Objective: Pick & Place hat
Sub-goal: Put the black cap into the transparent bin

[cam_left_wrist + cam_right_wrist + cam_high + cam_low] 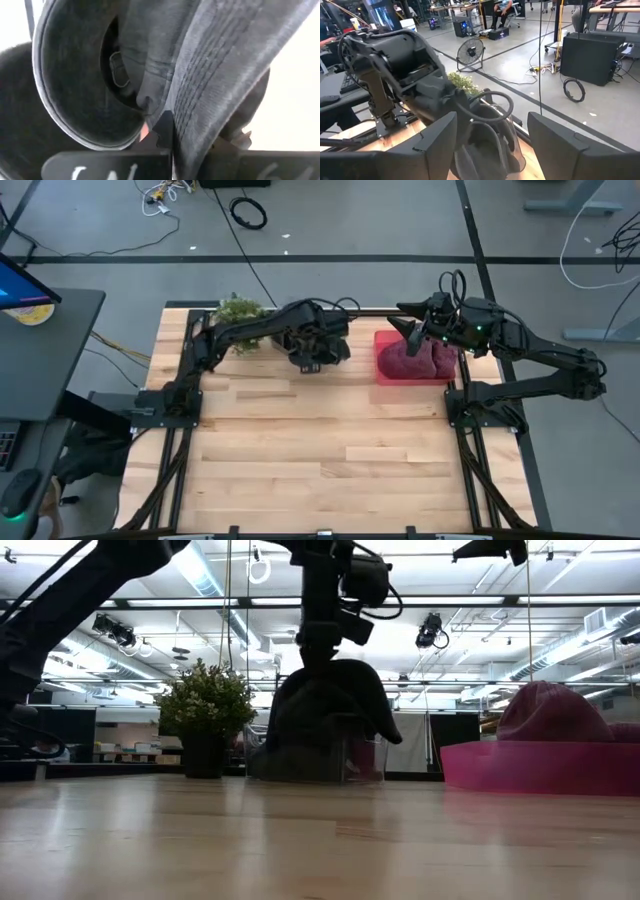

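A dark grey hat hangs under my left gripper at the table's far edge, its lower part inside a clear container. In the left wrist view the hat's stitched brim fills the picture. A maroon hat lies in a pink tray to the right. My right gripper is open and hovers above the tray's far left part, touching nothing. My left gripper is shut on the dark hat, pinching a bunched fold of its cloth between the two fingers. It comes from above, pointing down, at the hat's top. The hat hangs below the fingers, reaching into the clear container.
A potted plant stands at the far left corner, next to the left arm. The pink tray sits at the far right. The near half of the wooden table lies bare. Black frame rails run along both sides.
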### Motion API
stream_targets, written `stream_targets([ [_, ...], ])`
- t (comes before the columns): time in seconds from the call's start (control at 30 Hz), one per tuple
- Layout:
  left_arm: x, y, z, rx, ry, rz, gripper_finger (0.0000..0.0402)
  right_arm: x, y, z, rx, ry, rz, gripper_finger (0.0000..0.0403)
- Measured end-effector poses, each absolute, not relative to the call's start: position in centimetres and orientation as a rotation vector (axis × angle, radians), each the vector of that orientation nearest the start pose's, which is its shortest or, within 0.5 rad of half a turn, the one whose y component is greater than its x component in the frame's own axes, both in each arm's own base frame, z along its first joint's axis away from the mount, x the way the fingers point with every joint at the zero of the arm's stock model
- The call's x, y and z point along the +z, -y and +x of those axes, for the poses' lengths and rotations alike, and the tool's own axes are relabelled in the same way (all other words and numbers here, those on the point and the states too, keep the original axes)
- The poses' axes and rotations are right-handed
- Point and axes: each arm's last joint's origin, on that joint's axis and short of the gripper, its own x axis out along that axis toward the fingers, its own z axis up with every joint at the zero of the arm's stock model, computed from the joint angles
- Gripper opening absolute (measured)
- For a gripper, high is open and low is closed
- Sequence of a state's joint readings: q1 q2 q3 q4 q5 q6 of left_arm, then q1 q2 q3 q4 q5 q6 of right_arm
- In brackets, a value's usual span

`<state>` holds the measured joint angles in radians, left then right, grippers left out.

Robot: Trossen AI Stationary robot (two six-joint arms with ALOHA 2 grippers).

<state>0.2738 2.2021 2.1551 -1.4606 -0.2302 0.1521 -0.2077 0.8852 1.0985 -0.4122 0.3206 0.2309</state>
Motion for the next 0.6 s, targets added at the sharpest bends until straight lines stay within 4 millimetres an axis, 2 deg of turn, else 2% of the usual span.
stream_targets([
  [0.33, 26.5, -17.6, 40.1, 0.475, -1.409, -0.370, 0.0011, 38.8, 4.4, 17.2, -0.512, -0.158, 0.267, 0.0246],
  [0.47, 26.5, -18.3, 39.8, 0.522, -1.394, -0.435, 0.0011, 38.4, 4.4, 17.3, -0.506, -0.166, 0.283, 0.0246],
  [0.6, 27.1, -18.2, 39.5, 0.520, -1.377, -0.457, 0.0011, 38.4, 4.4, 17.3, -0.506, -0.167, 0.281, 0.0246],
])
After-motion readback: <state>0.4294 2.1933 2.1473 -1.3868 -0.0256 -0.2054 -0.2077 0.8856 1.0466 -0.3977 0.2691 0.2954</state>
